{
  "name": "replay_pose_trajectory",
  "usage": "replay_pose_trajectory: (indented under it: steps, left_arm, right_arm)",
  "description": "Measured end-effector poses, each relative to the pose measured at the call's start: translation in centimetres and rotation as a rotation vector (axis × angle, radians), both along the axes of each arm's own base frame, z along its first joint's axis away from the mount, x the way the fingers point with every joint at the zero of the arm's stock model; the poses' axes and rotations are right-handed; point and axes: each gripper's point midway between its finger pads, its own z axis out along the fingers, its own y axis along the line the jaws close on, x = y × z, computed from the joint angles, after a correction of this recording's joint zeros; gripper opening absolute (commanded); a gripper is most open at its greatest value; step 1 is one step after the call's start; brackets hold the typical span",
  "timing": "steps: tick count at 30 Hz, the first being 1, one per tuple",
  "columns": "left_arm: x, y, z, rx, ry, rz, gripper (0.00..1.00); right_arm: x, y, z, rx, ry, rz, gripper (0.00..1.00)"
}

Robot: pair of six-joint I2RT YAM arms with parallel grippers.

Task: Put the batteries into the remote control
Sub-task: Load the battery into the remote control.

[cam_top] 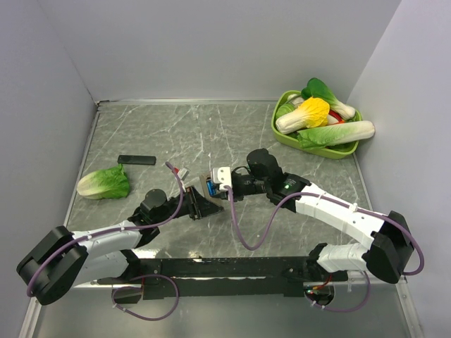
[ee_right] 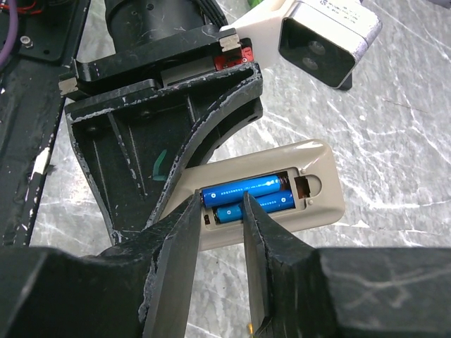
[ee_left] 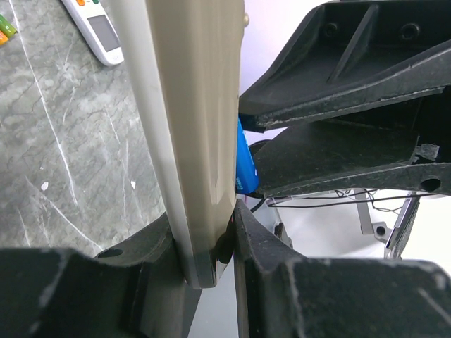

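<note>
Grey marble table, left tool clamped on the remote control, right tool slightly apart over the batteries. Risk imo: an off-centre push pops one out.

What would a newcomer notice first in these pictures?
The remote control held mid-table: the left gripper clamps it, and its open back shows two blue batteries lying side by side, with the right gripper poised right over them. Next comes the bright green tray of toy vegetables in the far right corner. A lone lettuce head lies at the left.
</note>
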Motion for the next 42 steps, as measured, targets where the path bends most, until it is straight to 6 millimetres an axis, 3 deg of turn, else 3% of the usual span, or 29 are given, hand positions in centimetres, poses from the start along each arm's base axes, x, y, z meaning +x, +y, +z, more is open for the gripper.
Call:
replay_pose_trajectory:
  steps: [11, 35, 42]
  left_arm:
    - [0.0, 0.0, 0.2, -0.004, -0.005, -0.002, 0.03]
    - [1.5, -0.3, -0.9, 0.081, 0.013, 0.075, 0.03]
    - [-0.2, -1.1, -2.3, 0.162, 0.01, 0.007, 0.02]
  right_arm:
    - [0.1, 0.1, 0.2, 0.008, 0.009, -0.012, 0.35]
    - [1.4, 0.2, -1.4, -0.074, 0.148, -0.122, 0.02]
    - [2.8, 1.1, -0.1, -0.079, 0.201, -0.168, 0.0]
